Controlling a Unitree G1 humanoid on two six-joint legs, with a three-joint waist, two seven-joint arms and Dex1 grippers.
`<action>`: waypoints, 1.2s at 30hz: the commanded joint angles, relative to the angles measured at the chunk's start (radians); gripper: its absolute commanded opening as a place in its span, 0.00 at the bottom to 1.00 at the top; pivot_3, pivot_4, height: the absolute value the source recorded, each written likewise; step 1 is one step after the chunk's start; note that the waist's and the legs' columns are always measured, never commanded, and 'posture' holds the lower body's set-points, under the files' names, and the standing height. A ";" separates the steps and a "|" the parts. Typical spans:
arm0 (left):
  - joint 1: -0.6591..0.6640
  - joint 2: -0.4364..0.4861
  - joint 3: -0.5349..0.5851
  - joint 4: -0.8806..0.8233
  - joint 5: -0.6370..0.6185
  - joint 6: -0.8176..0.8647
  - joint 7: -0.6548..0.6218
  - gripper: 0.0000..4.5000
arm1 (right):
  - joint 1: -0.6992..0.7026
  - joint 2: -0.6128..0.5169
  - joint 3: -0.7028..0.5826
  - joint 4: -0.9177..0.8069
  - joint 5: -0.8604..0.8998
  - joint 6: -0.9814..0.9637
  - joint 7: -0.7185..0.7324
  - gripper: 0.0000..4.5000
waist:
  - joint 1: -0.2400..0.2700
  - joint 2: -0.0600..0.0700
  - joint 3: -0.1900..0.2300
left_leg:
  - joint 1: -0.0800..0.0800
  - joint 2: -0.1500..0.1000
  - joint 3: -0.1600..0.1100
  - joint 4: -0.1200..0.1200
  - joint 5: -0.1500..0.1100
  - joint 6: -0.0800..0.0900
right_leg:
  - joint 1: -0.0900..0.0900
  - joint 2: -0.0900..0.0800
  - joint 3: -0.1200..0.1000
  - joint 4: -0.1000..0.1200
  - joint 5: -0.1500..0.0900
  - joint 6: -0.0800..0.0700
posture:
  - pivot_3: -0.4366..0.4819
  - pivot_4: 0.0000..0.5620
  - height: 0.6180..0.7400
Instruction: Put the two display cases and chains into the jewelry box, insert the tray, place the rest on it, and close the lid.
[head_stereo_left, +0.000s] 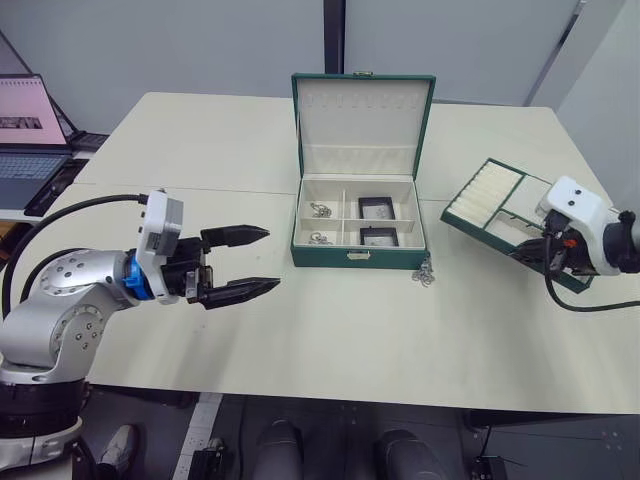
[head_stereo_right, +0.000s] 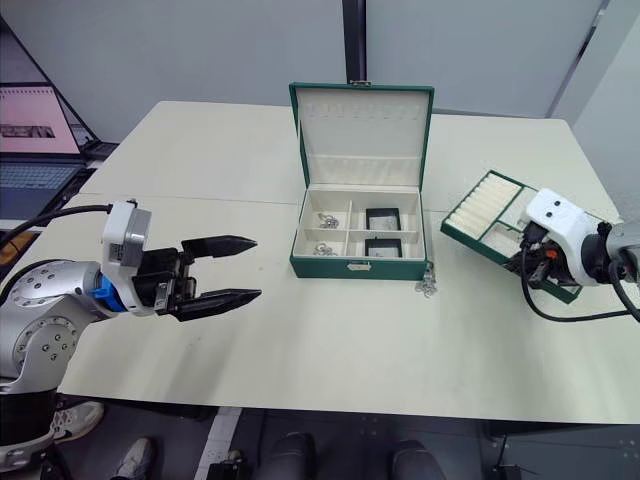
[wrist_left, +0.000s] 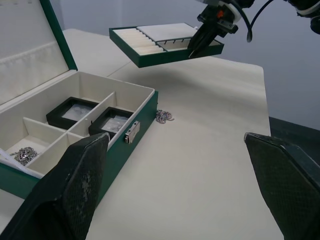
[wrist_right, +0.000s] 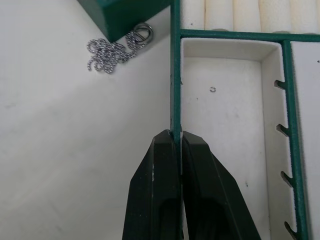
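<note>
The right gripper (wrist_right: 179, 150) pinches the tray's (head_stereo_left: 478, 200) green rim, holding it lifted and tilted above the tabletop's (head_stereo_left: 330, 340) right edge. The left gripper (head_stereo_left: 255, 262) hovers spread and empty just left of the jewelry box. The jewelry box (head_stereo_left: 355, 255) sits mid-table, lid (head_stereo_left: 362, 115) upright, both display cases (head_stereo_left: 377, 207) and chains (head_stereo_left: 320, 211) inside; a loose chain (head_stereo_left: 424, 272) lies at its front right corner.
</note>
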 joint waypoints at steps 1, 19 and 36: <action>-0.025 0.025 0.024 0.029 0.010 -0.028 -0.027 1.00 | -0.127 -0.010 0.047 -0.094 0.058 0.054 0.048 0.01 | -0.002 0.000 0.000 | 0.000 0.000 0.000 0.000 0.000 0.000 | 0.000 0.000 0.000 0.000 0.000 0.000 | 0.48 0.27 0.98; 0.022 0.051 0.095 0.026 0.017 -0.012 0.001 1.00 | -0.576 0.367 0.506 0.218 -0.072 -0.099 0.125 0.01 | 0.001 0.000 0.000 | -0.001 0.001 0.000 0.001 0.000 0.000 | -0.005 0.000 0.000 0.005 0.000 0.000 | 0.48 0.27 0.98; 0.152 0.087 0.245 -0.057 -0.037 0.046 0.047 1.00 | -0.664 0.626 0.547 0.584 -0.244 -0.419 0.200 0.01 | -0.004 -0.001 0.000 | -0.001 0.003 0.005 0.000 0.000 0.000 | -0.010 0.000 0.000 0.008 0.000 0.000 | 0.48 0.27 0.98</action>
